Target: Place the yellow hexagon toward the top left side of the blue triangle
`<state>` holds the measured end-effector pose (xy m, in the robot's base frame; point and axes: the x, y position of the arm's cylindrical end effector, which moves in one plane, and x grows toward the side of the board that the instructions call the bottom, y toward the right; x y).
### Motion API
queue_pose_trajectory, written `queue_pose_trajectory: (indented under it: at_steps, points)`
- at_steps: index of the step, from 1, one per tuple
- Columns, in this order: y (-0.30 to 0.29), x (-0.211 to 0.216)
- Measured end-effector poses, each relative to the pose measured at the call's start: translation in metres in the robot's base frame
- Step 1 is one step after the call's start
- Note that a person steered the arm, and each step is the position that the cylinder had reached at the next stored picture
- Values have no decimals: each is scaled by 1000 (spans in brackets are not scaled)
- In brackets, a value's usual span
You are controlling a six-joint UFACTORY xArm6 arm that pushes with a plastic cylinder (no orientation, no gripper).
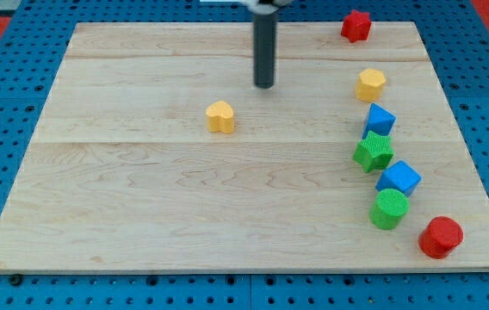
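The yellow hexagon [370, 84] sits near the board's right side. Just below it, close by, is the blue triangle [380, 120]. The hexagon is above the triangle and slightly to its left. My tip [264, 85] rests on the board in the upper middle, well to the left of the hexagon at about the same height. It touches no block.
A yellow heart [220, 116] lies below-left of my tip. A green star [373, 151], blue cube [399, 178], green cylinder [389, 209] and red cylinder [441, 237] run down the right side. A red star [356, 26] sits at the top right edge.
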<state>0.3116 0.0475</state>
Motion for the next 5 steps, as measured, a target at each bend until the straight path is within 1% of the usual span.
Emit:
queue_pose_trajectory:
  at_steps: [1, 2, 3, 4, 5]
  points:
    - [90, -18]
    - [169, -13]
    - [153, 23]
    - [58, 32]
    - [3, 58]
